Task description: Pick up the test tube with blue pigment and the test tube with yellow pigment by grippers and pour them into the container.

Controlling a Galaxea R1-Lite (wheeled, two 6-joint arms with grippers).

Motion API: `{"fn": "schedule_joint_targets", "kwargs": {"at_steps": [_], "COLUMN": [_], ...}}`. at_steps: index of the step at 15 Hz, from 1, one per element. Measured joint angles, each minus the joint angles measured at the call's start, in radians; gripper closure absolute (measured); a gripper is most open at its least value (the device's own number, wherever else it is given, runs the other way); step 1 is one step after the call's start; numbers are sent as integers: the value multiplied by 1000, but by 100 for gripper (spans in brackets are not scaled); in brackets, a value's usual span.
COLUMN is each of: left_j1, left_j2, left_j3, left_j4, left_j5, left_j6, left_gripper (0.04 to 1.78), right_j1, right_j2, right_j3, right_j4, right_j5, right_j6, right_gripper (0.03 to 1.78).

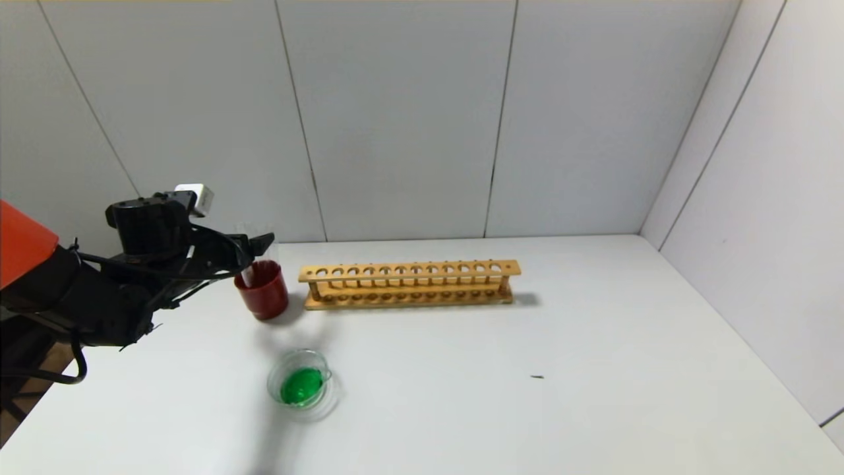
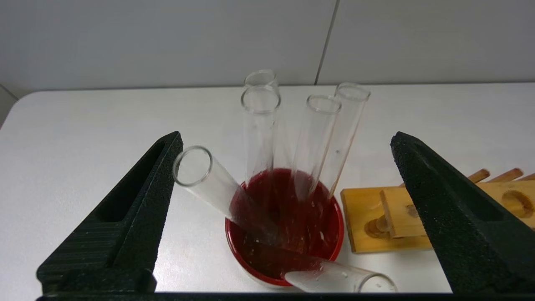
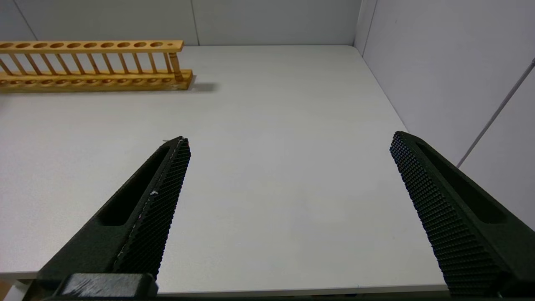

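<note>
Left gripper point(image 2: 286, 142): jaws spread wide, holding nothing, poised over the dark red cup point(image 1: 262, 289) at the table's far left. Cup holds several empty clear test tubes point(image 2: 260, 125), leaning. Glass container point(image 1: 300, 384): near side of the cup, well apart from the gripper, holding green liquid. Wooden tube rack point(image 1: 409, 284): right of cup, empty. Right gripper point(image 3: 288, 167): open, parked over bare table point(image 3: 271, 125) at right.

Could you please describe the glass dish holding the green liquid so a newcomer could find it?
Start at the long wooden test tube rack on the white table. Nearer the robot than the dark red cup at the rack's left end sits the shallow clear glass dish. It alone holds bright green liquid.
</note>
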Motion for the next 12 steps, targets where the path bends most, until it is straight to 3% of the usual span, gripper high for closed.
{"fn": "schedule_joint_targets", "kwargs": {"at_steps": [12], "left_j1": [-36], "left_j2": [-341], "left_j3": [-39], "left_j4": [272], "left_j5": [0], "left_j6": [22], "left_gripper": [7], "right_j1": [0], "right_j2": [0], "right_j3": [0], "right_j4": [0], "right_j5": [0], "right_j6": [0], "right_gripper": [6]}}
